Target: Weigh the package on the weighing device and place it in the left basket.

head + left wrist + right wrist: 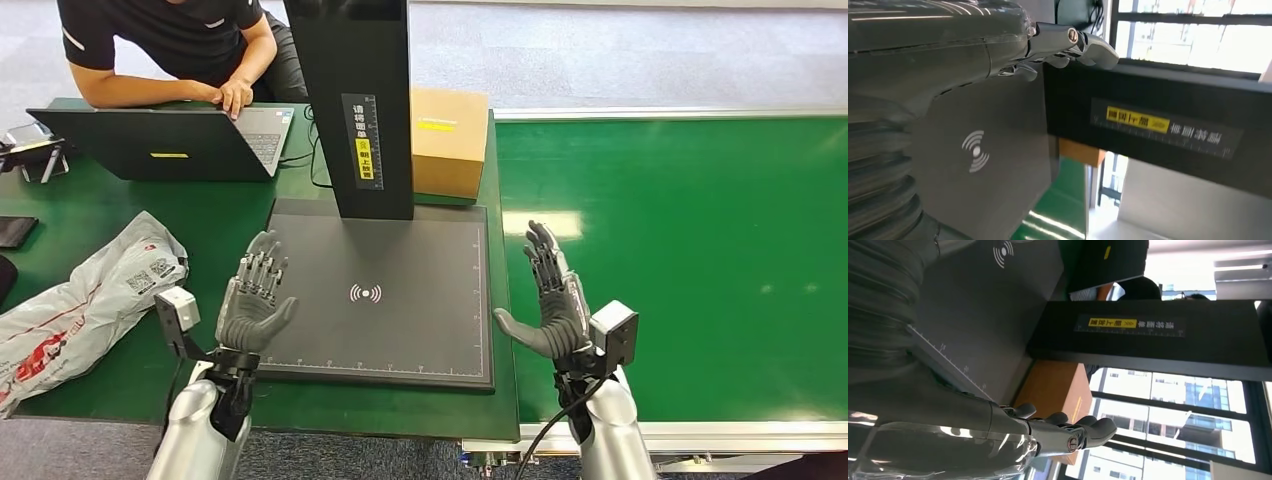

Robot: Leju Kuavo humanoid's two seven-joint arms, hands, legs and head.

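The weighing device is a dark flat platform (400, 330) with a white signal mark (365, 293) and a black upright column (358, 100); nothing lies on it. A grey plastic mailer package (85, 300) with red print and QR labels lies on the green table to the left. My left hand (255, 297) hovers at the platform's left edge, fingers spread, holding nothing. My right hand (548, 295) hovers at the platform's right edge, palm inward, fingers apart, also empty. The left hand (938, 55) and right hand (978, 435) appear in their wrist views beside the platform (993, 165) (983, 320).
A brown cardboard box (449, 140) stands behind the column. A person (180, 45) works at an open laptop (165, 140) at the back left. A green conveyor belt (690, 260) stretches to the right. A dark phone (15, 231) lies at the left edge.
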